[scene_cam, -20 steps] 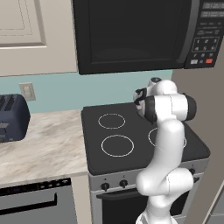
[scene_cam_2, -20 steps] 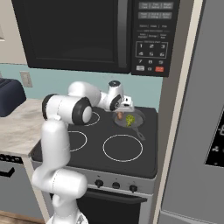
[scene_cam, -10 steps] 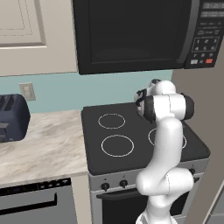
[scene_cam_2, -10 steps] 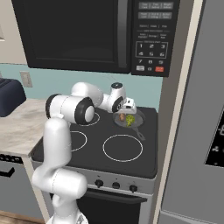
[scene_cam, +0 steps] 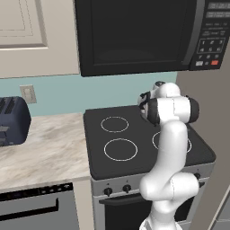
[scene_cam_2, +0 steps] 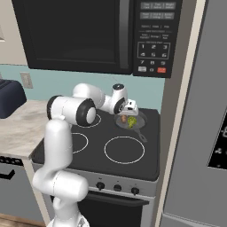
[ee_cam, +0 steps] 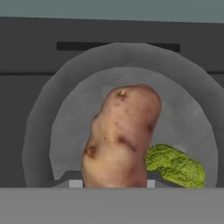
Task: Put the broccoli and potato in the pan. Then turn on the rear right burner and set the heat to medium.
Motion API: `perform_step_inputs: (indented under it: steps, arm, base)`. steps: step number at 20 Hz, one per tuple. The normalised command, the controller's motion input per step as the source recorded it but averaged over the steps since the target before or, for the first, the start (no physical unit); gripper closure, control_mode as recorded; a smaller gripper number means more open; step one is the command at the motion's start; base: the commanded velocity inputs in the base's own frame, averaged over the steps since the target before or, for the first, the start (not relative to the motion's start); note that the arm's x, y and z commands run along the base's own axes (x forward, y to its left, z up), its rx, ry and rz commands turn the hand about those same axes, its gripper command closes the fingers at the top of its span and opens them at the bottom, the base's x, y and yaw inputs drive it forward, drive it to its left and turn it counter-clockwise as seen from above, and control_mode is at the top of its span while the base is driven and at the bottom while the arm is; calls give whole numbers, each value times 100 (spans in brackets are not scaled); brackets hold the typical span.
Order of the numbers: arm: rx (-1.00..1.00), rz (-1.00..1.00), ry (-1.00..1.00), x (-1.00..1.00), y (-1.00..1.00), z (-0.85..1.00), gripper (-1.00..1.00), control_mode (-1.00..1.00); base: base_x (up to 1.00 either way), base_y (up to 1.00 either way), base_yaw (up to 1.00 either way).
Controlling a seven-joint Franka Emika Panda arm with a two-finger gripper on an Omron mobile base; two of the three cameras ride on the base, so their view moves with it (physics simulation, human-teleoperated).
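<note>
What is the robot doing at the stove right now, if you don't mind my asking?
The arm has its gripper over the pan on the rear right burner. Its fingers are shut on the potato, held just above the pan. The broccoli already lies inside. So the potato is about to be let go, and the burner knob has yet to be turned.

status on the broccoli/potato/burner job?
Done: the broccoli lies in the pan on the rear right burner. In hand: the gripper is shut on the potato, held over the pan, not yet released. Left: drop the potato, then turn the stove knobs for medium heat.
</note>
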Motion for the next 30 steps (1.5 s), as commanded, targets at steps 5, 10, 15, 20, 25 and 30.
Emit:
perform_step_inputs:
  steps: [5, 10, 15, 20, 25, 30]
  arm:
    - [0, -2, 0, 0, 0, -25, 100, -100]
    - [0, -2, 0, 0, 0, -27, 100, -100]
    - [0, -1, 1, 0, -5, -12, 100, -100]
    - [0, -1, 1, 1, -6, -1, 100, -100]
    - [0, 0, 0, 0, 0, 0, -100, -100]
    - [0, 0, 0, 0, 0, 0, -100, -100]
  base:
    - [0, 0, 0]
    - [0, 0, 0]
    - [0, 0, 0]
    - [0, 0, 0]
    - [0, 0, 0]
    - [0, 0, 0]
